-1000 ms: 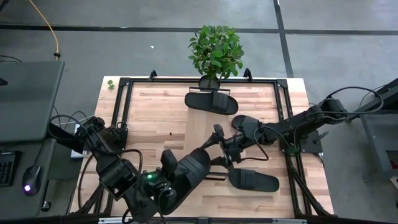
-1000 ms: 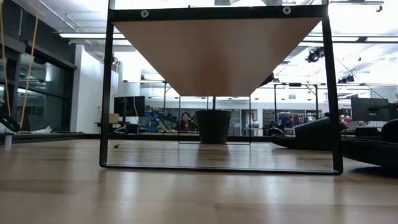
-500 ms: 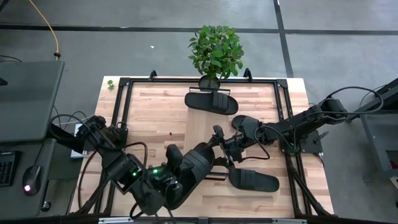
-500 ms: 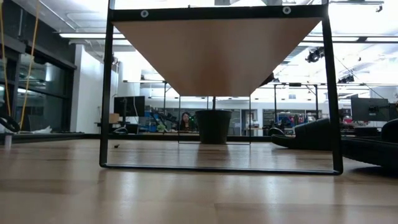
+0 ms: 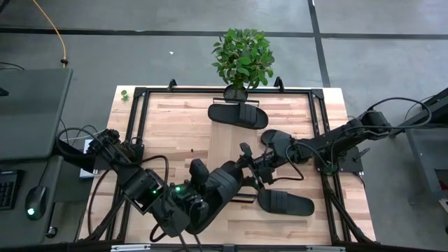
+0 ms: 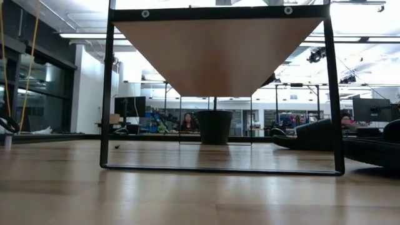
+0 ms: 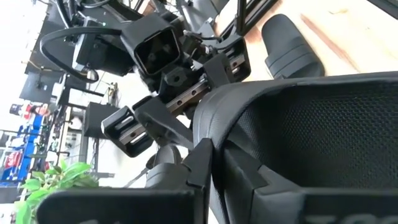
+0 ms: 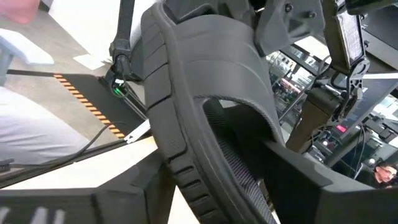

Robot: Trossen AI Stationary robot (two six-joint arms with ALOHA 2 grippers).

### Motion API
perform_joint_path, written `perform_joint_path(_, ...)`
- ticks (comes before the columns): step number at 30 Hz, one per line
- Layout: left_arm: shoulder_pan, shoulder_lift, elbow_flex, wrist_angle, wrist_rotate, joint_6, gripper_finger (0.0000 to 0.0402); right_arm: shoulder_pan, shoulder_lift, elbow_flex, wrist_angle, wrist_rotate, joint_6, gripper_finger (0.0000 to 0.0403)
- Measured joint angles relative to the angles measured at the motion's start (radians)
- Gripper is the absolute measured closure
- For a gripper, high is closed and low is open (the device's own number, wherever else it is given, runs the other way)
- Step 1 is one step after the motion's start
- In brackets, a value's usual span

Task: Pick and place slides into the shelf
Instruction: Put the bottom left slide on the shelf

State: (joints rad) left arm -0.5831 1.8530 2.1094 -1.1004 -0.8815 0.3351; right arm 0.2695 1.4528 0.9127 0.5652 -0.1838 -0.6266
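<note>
My left gripper [image 5: 196, 204] is shut on a black slide [image 5: 220, 183], which it carries above the table's near middle. The slide's far end reaches between the fingers of my right gripper [image 5: 248, 165], which comes in level from the right. In the right wrist view the slide's sole [image 8: 186, 124] fills the gap between those fingers. Whether they touch it I cannot tell. A second slide [image 5: 238, 114] lies sole-down on the pale shelf [image 5: 182, 112] at the far side. The low view sees the shelf [image 6: 215, 56] from below. My left gripper holds the slide at its near-left end [image 5: 204, 197], coming at it from the table's near-left and slanting downward. The gripper's own body hides which part the fingers are on. The slide [image 7: 311, 124] is lifted clear of the table and points toward my right gripper.
Two more slides lie on the tabletop at the right, one [image 5: 278, 143] under my right arm and one [image 5: 285, 203] nearer the front edge. A potted plant [image 5: 241, 56] stands behind the shelf. Black frame rails [image 5: 138, 119] run along the table's sides.
My left gripper has carried the slide a little toward the table's right and far side. Its free end now lies between my right gripper's fingers. My right gripper has stayed in place, and the gap between its fingers has narrowed.
</note>
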Motion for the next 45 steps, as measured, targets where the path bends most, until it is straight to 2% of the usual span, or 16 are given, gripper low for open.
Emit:
perform_joint_path(6, 0.001, 0.0, 0.0, -0.002, -0.017, -0.002, 0.0364, 0.0, 0.0, 0.0, 0.0, 0.003, 0.009, 0.0239)
perform_joint_path(19, 0.0, 0.0, 0.0, -0.034, -0.046, -0.003, 0.0354, 0.0, 0.0, 0.0, -0.029, 0.003, 0.016, 0.0312)
perform_joint_path(23, 0.0, 0.0, 0.0, -0.033, -0.057, -0.01, 0.0322, 0.0, 0.0, 0.0, -0.032, 0.0, 0.016, 0.0324)
perform_joint_path(31, -0.006, -0.004, -0.001, -0.039, -0.148, -0.045, 0.0225, 0.0, 0.0, 0.0, -0.037, 0.034, 0.016, 0.033)
perform_joint_path(38, -0.019, -0.067, -0.001, -0.109, -0.167, -0.192, 0.0176, 0.0, -0.002, 0.002, -0.06, 0.143, 0.006, 0.033)
perform_joint_path(45, -0.028, -0.175, -0.001, -0.263, -0.127, -0.445, 0.0181, -0.002, -0.003, 0.002, -0.085, 0.298, -0.009, 0.0331)
